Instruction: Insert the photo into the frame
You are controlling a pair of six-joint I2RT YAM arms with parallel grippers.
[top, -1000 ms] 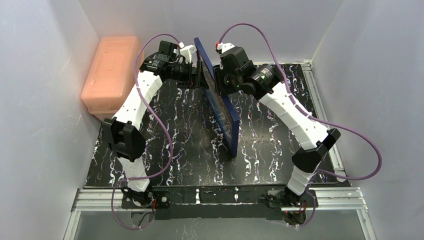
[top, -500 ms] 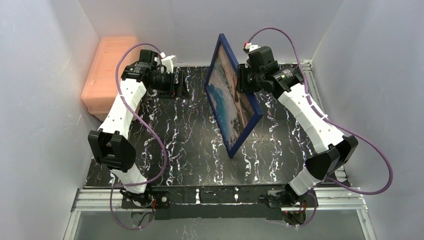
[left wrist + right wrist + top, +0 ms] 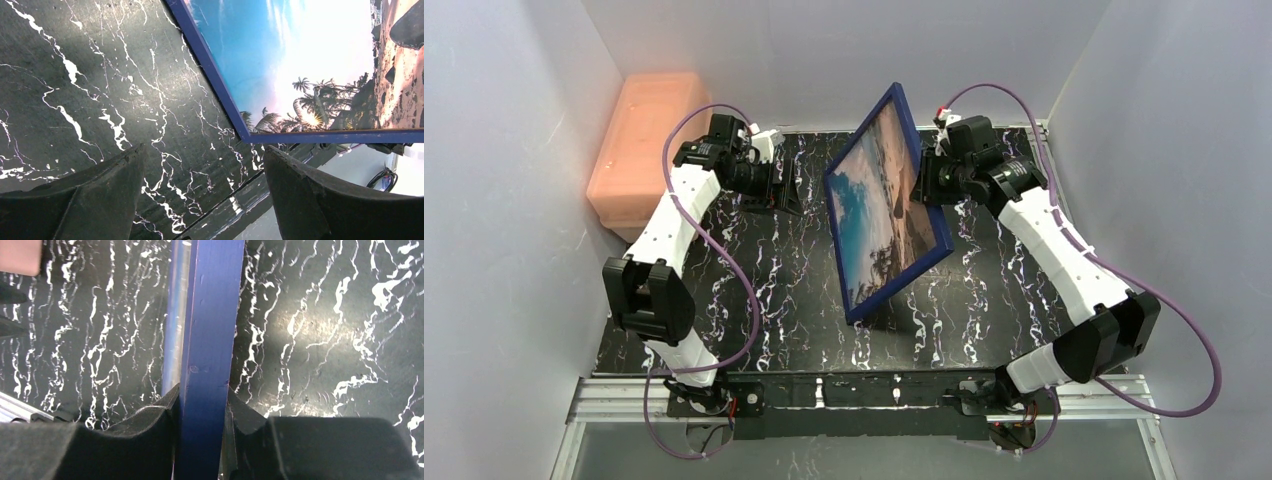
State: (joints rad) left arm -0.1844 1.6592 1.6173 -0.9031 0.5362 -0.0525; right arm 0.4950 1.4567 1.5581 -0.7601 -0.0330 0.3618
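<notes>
Navy-blue picture frame [image 3: 210, 340] leans tilted over the middle of the black marble bench [image 3: 754, 290]. The shiny beach photo [image 3: 879, 215] looks to be inside it already, facing 9 o'clock. Right jaws pinch the frame's edge near 1 o'clock. Left jaws are spread wide and hold nothing, near 11 o'clock, apart from the frame. I think the job is nearly done; next, the frame needs laying down softly. A pink plastic box [image 3: 646, 140] sits at 10 o'clock, out of the way.
</notes>
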